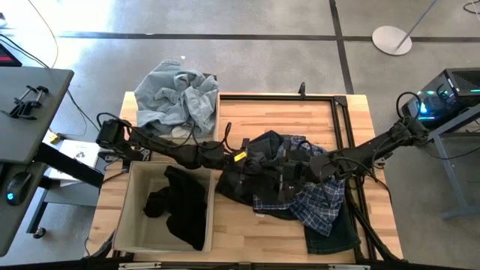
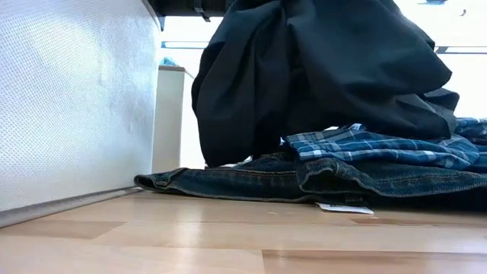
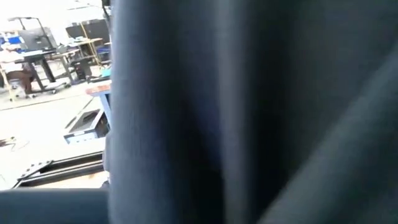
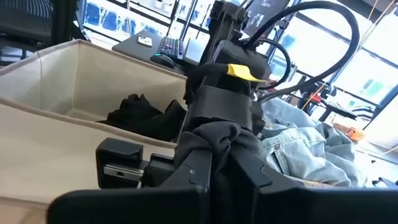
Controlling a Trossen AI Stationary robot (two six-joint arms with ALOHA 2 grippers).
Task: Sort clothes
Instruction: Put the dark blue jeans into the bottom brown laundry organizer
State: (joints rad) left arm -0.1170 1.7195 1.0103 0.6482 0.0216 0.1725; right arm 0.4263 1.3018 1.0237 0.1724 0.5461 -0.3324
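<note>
A dark grey garment [image 1: 262, 150] is bunched and raised at the table's middle. In the low view [image 2: 319, 68] it hangs over a navy-white plaid shirt [image 1: 322, 204] and dark denim [image 1: 331, 236], which lie flat on the table. My left gripper [image 1: 241, 159] comes from the left and my right gripper [image 1: 289, 178] from the right; the right is shut on this garment, the left still closing. The cloth fills the left wrist view [image 3: 249, 112]. Black clothes [image 1: 180, 206] lie in the near left bin [image 1: 127, 217]. Pale denim [image 1: 176, 97] is heaped on the far bin. My left gripper [image 4: 217, 118] is closing on a bunched fold of the dark garment [image 4: 214, 140] at its left side; the cloth hides its fingertips. The garment hangs below it, its lower edge [image 2: 228, 152] down at the dark denim. My right gripper [image 4: 211, 180] pinches the same gathered bunch [image 4: 208, 155] between its two fingers, several layers, right beside my left gripper. It comes level from the table's right. The cloth is raised and hangs slack below.
The near bin's wall [image 2: 68, 99] stands close on the left of the low view, the far bin [image 2: 171, 114] behind it. A black metal frame [image 1: 341, 135] runs along the table's far and right sides. A bare strip of wood [image 1: 255, 229] lies at the near edge.
</note>
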